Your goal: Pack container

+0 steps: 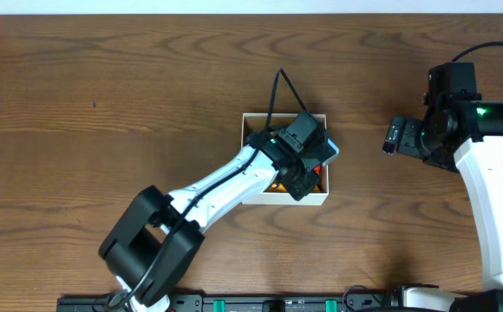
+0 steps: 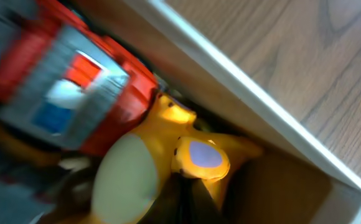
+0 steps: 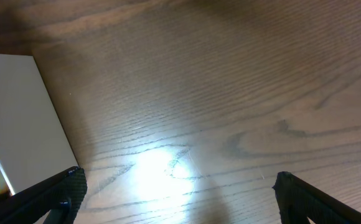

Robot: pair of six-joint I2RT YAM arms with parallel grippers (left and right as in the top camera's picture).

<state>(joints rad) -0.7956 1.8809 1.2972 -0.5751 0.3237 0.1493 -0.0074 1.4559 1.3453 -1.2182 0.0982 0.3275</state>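
Left hand (image 1: 307, 176), seemingly closed, sits inside container (image 1: 256, 115).

Dark wood-grain tabletop (image 1: 104, 87), smooth, semi-gloss with a glare patch. Matt white cardboard container (image 1: 308, 198), white inside too. The yellow toy (image 2: 168, 134) and red toy (image 2: 134, 87) look like smooth glossy plastic.

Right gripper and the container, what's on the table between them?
Only bare table lies between the right gripper and the container; the overhead and right wrist views both show it.

1 container (image 1: 314, 198) — 2 toys (image 2: 168, 146) showing.
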